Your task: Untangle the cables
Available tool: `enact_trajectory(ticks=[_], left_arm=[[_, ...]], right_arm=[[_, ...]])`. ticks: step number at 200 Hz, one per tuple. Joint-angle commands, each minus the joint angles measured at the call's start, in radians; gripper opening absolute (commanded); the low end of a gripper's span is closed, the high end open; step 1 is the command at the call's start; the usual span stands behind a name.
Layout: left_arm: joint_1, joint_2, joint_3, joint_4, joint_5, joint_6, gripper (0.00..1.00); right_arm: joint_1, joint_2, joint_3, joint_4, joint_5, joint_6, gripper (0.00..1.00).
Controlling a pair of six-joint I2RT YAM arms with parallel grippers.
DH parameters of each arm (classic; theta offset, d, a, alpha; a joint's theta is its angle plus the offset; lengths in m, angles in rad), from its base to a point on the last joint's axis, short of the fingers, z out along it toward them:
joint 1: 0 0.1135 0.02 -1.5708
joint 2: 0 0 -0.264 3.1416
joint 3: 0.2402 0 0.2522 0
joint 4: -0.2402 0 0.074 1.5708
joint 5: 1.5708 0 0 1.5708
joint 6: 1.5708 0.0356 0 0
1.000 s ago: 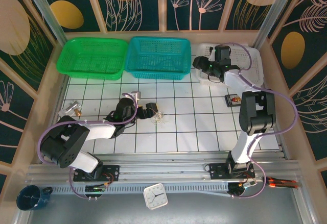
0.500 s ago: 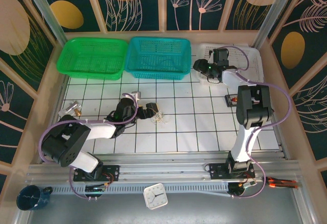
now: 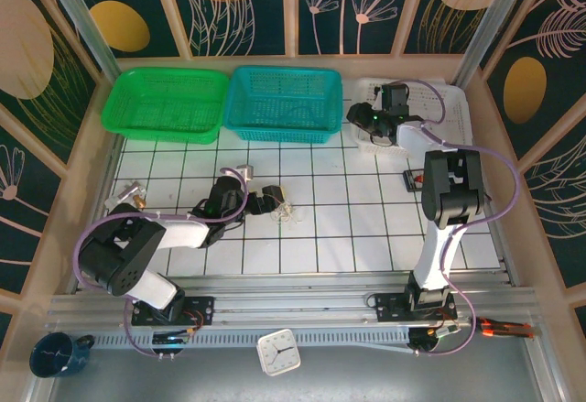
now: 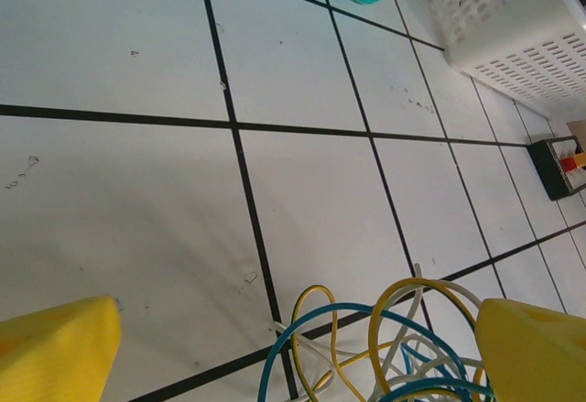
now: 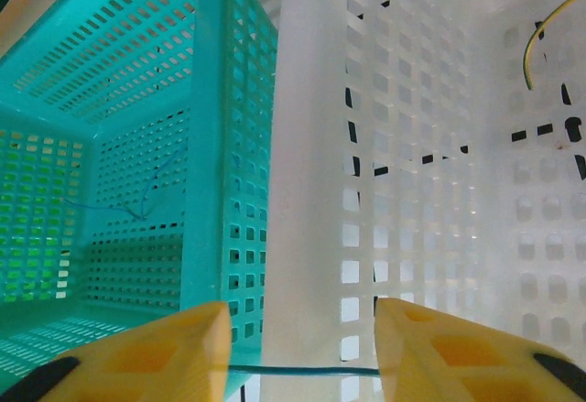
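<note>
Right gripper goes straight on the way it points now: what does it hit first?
The thin teal wire stretched right in front of it, then probably the white basket wall; depth unclear.

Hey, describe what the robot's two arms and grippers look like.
The left arm and right arm have white links and black joint housings, each with a purple cable looping alongside. The left gripper and right gripper have blunt yellow fingers.

White arms (image 3: 179, 233), black joints (image 3: 458, 191), purple cables (image 3: 519, 185) looping along links; yellow fingers (image 4: 55, 347).
</note>
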Motion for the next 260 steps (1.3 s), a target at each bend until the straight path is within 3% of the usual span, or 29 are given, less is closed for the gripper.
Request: enact_trajectory(ticks=[1,55,70,115,161,181,204,222,260], left_arm=[[0.003,0.007,0.005,0.051,0.019,-0.014,0.99],[0.002,0.005,0.003,0.054,0.016,-0.016,0.99],[0.002,0.003,0.003,0.054,0.015,-0.016,0.99],[0.003,0.001,0.005,0.054,0.015,-0.017,0.99],[0.003,0.001,0.006,0.053,0.015,-0.017,0.99],[0.003,0.002,0.005,0.055,0.015,-0.018,0.99],[0.002,0.004,0.004,0.058,0.015,-0.019,0.99],[0.003,0.007,0.005,0.060,0.016,-0.020,0.99],[0.003,0.003,0.010,0.056,0.016,-0.019,0.99]], right_arm=[[-0.010,0.019,0.027,0.017,-0.003,0.005,0.41],[-0.010,0.014,0.016,0.019,-0.009,0.010,0.41],[-0.011,0.011,0.014,0.019,-0.009,0.010,0.34],[-0.014,-0.006,0.009,0.026,-0.010,0.014,0.00],[-0.013,-0.078,-0.019,0.030,-0.016,0.023,0.00],[0.000,-0.119,-0.049,0.037,-0.026,0.044,0.32],[0.031,-0.168,-0.101,0.062,-0.022,0.086,0.52],[0.062,-0.187,-0.137,0.097,-0.023,0.143,0.59],[0.113,-0.175,-0.189,0.178,-0.037,0.271,0.62]])
